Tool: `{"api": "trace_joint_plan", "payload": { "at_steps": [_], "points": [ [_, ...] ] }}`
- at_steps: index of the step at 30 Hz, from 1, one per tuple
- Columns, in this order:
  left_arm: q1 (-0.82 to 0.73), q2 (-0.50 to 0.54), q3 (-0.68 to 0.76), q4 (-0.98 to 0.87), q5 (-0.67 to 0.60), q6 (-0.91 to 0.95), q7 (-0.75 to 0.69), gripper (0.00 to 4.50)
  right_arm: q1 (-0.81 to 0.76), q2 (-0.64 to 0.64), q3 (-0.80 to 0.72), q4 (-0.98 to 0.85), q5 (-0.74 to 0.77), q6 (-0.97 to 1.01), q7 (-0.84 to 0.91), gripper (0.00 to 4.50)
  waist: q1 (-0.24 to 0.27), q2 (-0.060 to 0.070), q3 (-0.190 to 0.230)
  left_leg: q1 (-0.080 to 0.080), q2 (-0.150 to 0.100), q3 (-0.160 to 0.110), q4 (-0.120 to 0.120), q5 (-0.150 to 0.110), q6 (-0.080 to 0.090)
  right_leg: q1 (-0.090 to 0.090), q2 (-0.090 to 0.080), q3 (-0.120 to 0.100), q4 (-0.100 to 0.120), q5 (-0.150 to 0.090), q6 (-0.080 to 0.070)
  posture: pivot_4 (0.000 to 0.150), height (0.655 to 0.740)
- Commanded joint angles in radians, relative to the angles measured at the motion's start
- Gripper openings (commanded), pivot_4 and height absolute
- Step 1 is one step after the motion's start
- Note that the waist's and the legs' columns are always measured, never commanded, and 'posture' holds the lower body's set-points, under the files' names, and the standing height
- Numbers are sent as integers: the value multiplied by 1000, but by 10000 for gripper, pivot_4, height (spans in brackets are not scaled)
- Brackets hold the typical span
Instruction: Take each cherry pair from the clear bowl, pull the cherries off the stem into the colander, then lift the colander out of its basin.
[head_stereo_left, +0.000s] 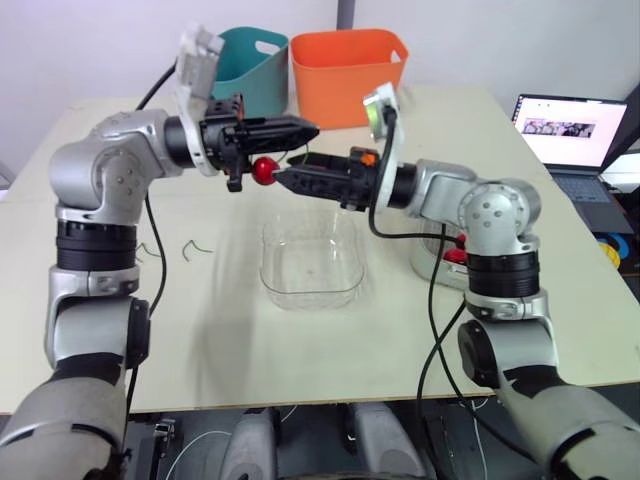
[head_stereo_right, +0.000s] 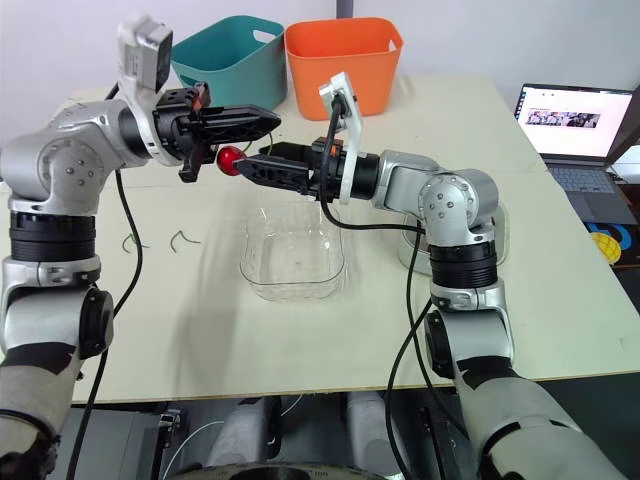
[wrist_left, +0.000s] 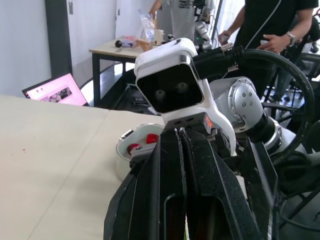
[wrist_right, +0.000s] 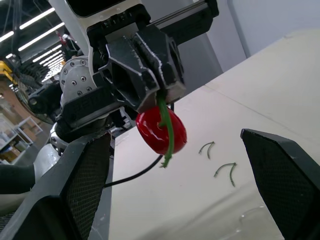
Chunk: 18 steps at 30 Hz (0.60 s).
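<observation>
My left gripper (head_stereo_left: 312, 128) reaches to the right above the table, shut on the green stem of a red cherry (head_stereo_left: 263, 170) that hangs below its fingers. My right gripper (head_stereo_left: 284, 168) points left toward it and stands open, its fingertips just short of the cherry, one on each side in the right wrist view. The clear bowl (head_stereo_left: 310, 262) sits on the table under both grippers and looks empty. The white colander (head_stereo_left: 420, 258) sits in its basin behind my right forearm, with red cherries (head_stereo_left: 455, 255) in it.
Two bare green stems (head_stereo_left: 196, 247) lie on the table left of the bowl. A teal basket (head_stereo_left: 250, 62) and an orange basket (head_stereo_left: 345, 72) stand at the far edge. An open laptop (head_stereo_left: 568, 130) sits at the far right.
</observation>
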Motion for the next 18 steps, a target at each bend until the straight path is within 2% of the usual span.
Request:
{"api": "trace_joint_plan", "payload": {
  "at_steps": [1,15,18],
  "points": [
    [-11,-4,17,-19,-17,-11,0,0,-16,23,-18,-35,36,4,-16,44763,0,0,0,0,0,0,0,0,0,0,0,0,0,0,0,1500,7400],
    [2,-17,10,-37,-11,-15,6,0,-16,72,19,-7,3,-22,-39,44763,-1,0,0,0,0,0,0,0,0,0,0,0,0,0,0,1500,7400],
    [6,-17,10,-41,-11,-15,8,0,-17,78,17,2,-5,-26,-44,38445,0,0,0,0,0,0,0,0,0,0,0,0,0,0,0,1500,7400]
  ]
}}
